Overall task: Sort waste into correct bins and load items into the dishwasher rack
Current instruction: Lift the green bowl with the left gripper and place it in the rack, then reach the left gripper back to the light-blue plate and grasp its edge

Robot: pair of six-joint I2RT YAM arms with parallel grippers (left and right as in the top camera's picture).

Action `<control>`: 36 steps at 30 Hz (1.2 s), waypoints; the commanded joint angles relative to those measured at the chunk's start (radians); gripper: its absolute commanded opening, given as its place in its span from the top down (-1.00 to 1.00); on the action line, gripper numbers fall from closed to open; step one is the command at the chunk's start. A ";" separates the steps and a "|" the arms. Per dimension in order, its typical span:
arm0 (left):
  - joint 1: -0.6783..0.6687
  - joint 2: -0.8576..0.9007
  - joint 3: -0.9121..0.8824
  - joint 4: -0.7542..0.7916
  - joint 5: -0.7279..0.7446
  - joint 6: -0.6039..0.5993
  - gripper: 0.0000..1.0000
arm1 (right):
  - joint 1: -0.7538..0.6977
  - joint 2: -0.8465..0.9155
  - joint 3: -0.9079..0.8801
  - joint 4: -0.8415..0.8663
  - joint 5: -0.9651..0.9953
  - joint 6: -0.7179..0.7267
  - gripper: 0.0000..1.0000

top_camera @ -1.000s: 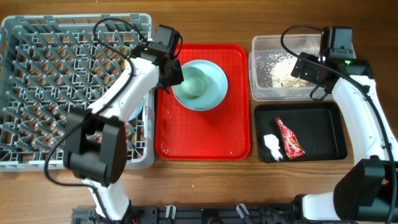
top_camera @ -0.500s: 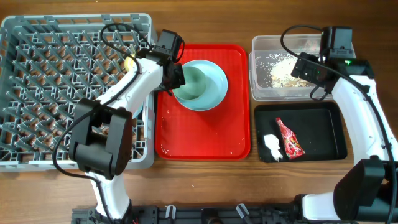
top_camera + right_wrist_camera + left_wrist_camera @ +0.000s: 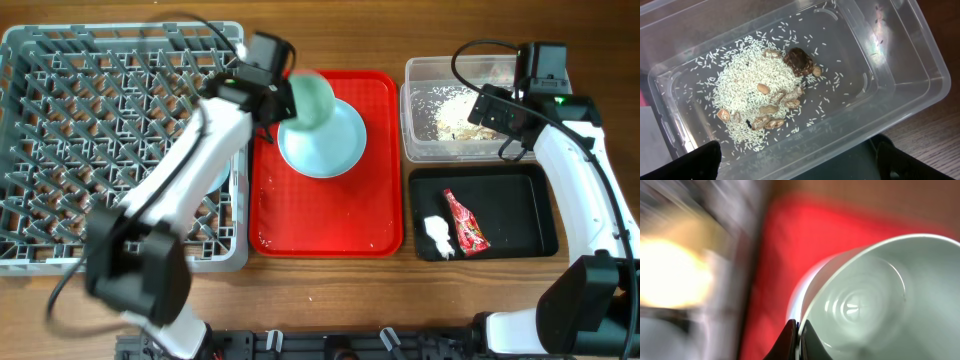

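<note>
The left claw point(image 3: 799, 330) is clamped on the rim of a pale green bowl point(image 3: 310, 98), which is tilted over the blue plate point(image 3: 330, 150) on the red tray point(image 3: 325, 225), just beside the grey rack point(image 3: 100, 120). The right claw point(image 3: 480, 110) hangs with jaws wide apart over the clear tub point(image 3: 920, 75) of rice scraps point(image 3: 755, 90). A wrapper point(image 3: 466, 222) and a tissue point(image 3: 438, 234) lie in the black tray point(image 3: 525, 180).

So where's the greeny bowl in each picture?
Overhead: the pale green bowl is tilted at the top left of the red tray, pinched by the left pincer.
Left wrist: it fills the lower right, with the red tray behind.
Right wrist: not in it.
Shared landmark: the red tray, in the overhead and left wrist views.
</note>
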 commanded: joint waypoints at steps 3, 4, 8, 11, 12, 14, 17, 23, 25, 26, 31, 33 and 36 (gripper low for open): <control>0.103 -0.187 0.042 0.011 -0.704 0.017 0.92 | -0.002 0.011 0.009 0.003 0.017 0.013 -1.00; 0.124 -0.186 0.041 0.015 -0.775 0.018 0.92 | -0.002 0.011 0.009 0.003 0.017 0.012 -0.99; 0.269 -0.148 0.040 0.055 -0.856 0.089 0.92 | -0.002 0.011 0.009 0.003 0.017 0.012 -0.99; 0.366 -0.103 0.039 0.077 -0.856 0.095 0.92 | -0.002 0.011 0.009 0.003 0.017 0.012 -0.99; 0.399 -0.082 0.039 0.080 -0.856 0.096 0.92 | -0.002 0.011 0.009 0.003 0.017 0.012 -0.99; 0.446 -0.042 0.039 0.097 -0.856 0.135 0.92 | -0.002 0.011 0.009 0.003 0.017 0.012 -0.99; 0.489 0.021 0.039 0.161 -0.857 0.252 0.92 | -0.002 0.011 0.009 0.003 0.017 0.013 -1.00; 0.487 0.122 0.037 0.194 -0.853 0.304 0.92 | -0.002 0.011 0.009 0.003 0.017 0.013 -0.99; 0.474 0.143 0.027 0.195 -0.853 0.304 0.92 | -0.002 0.011 0.009 0.003 0.017 0.013 -0.99; 0.462 0.158 0.017 0.196 -0.853 0.304 0.92 | -0.002 0.011 0.009 0.003 0.017 0.013 -1.00; 0.396 0.226 0.013 0.192 -0.867 0.305 0.92 | -0.002 0.011 0.009 0.003 0.017 0.013 -1.00; 0.359 0.231 0.013 0.193 -0.889 0.306 0.92 | -0.002 0.011 0.009 0.003 0.017 0.012 -1.00; 0.312 0.231 0.013 0.212 -0.892 0.357 0.92 | -0.002 0.011 0.009 0.003 0.017 0.012 -0.99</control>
